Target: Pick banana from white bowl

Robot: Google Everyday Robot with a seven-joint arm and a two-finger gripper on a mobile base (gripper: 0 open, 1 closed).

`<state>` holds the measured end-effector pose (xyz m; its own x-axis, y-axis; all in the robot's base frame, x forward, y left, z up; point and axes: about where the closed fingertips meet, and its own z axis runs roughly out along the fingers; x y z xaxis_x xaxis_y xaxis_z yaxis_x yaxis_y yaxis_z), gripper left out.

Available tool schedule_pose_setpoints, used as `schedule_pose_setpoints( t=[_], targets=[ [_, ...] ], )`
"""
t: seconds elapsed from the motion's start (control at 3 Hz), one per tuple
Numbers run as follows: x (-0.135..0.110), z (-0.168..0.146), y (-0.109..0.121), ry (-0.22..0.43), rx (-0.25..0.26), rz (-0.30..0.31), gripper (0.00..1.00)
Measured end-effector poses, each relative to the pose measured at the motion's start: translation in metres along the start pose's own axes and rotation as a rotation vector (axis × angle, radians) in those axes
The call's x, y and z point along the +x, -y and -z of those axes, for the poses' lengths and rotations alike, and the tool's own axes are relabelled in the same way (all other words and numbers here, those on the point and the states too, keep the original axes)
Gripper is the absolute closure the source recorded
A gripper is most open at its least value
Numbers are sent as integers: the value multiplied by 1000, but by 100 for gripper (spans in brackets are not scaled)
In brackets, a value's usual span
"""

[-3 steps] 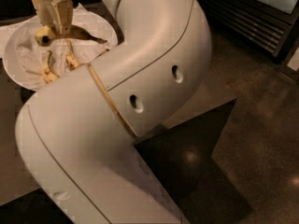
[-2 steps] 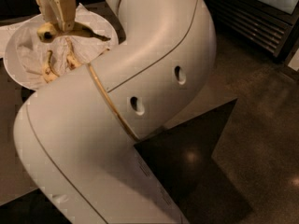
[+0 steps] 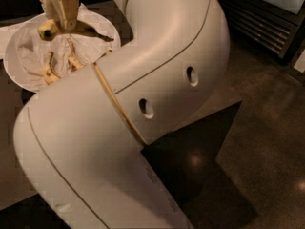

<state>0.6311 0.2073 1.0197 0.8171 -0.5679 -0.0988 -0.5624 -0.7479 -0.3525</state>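
2 pale fingers (image 3: 68,8) clamped on the banana (image 3: 46,31) near its left end, the gripper (image 3: 59,25) hanging at the top left of the view over the white bowl (image 3: 12,66). Banana crosswise above the bowl's crumpled paper lining (image 3: 28,51), thin stem pointing right toward the rim; whether touching the paper or clear of it, cannot tell. Lower in the bowl, 2 thinner spotted bananas (image 3: 49,69) side by side, and in front of all that the bulky white arm (image 3: 157,80) filling the middle of the view.
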Motion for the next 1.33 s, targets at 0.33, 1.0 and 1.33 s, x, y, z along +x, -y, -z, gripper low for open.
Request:
schedule_pose_setpoints(
  t=[0.33,1.0,1.33],
  targets=[
    [5,19,-17,-15,3,-70,100],
    [25,42,-30,-55,81,-163,100],
    [28,49,-39,-48,98,-188,100]
  ],
)
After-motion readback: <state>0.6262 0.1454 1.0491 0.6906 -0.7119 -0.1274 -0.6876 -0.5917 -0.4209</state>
